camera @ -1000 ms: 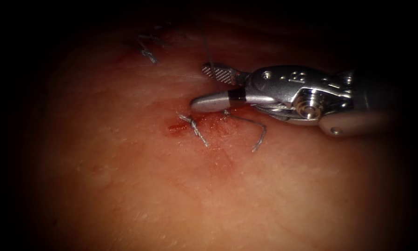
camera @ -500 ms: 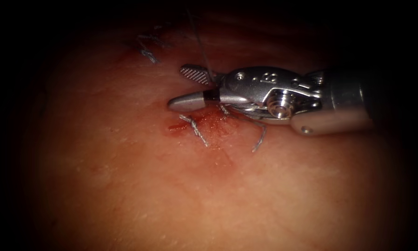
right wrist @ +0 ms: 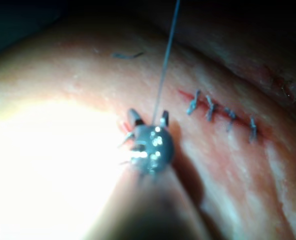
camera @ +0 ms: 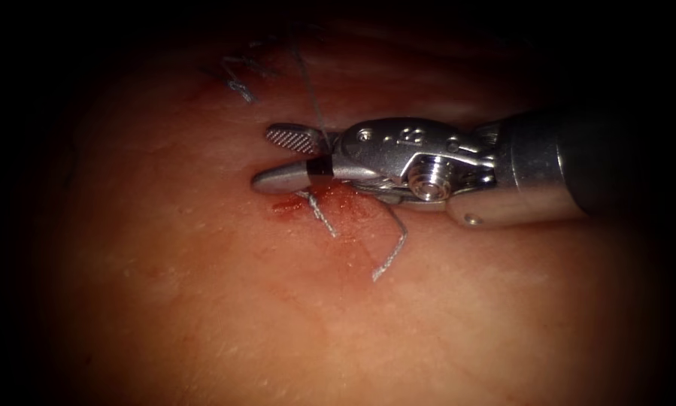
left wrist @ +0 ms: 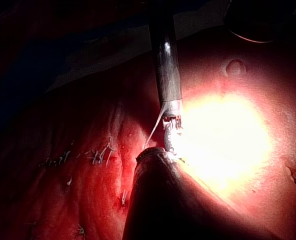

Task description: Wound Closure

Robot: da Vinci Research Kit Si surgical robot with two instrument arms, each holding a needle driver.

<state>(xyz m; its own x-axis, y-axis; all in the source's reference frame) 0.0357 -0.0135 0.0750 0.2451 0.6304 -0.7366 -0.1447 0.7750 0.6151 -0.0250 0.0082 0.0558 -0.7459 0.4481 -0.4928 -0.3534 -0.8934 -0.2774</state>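
My right tool (camera: 266,159) comes in from the right and lies low over the cut (camera: 281,204) in the tissue (camera: 277,316). Its jaws stand apart, and a taut thread (camera: 313,98) runs down between them near the hinge. In the right wrist view the same thread (right wrist: 163,65) drops between the spread jaws of the right tool (right wrist: 149,117). In the left wrist view the thread (left wrist: 155,127) stretches from the right tool (left wrist: 172,132) to the tip of my left tool (left wrist: 147,151), which holds it.
Two cut thread ends (camera: 322,214) (camera: 392,252) stick out of the stitch below the right tool, amid red fluid (camera: 338,199). An older stitch (camera: 236,83) sits at the upper left. A row of finished stitches (right wrist: 223,114) runs along the closed cut.
The right tool has slid to the left along the tissue, so the taut thread now sits deeper between its jaws. The long loose thread end below it has swung down and left.
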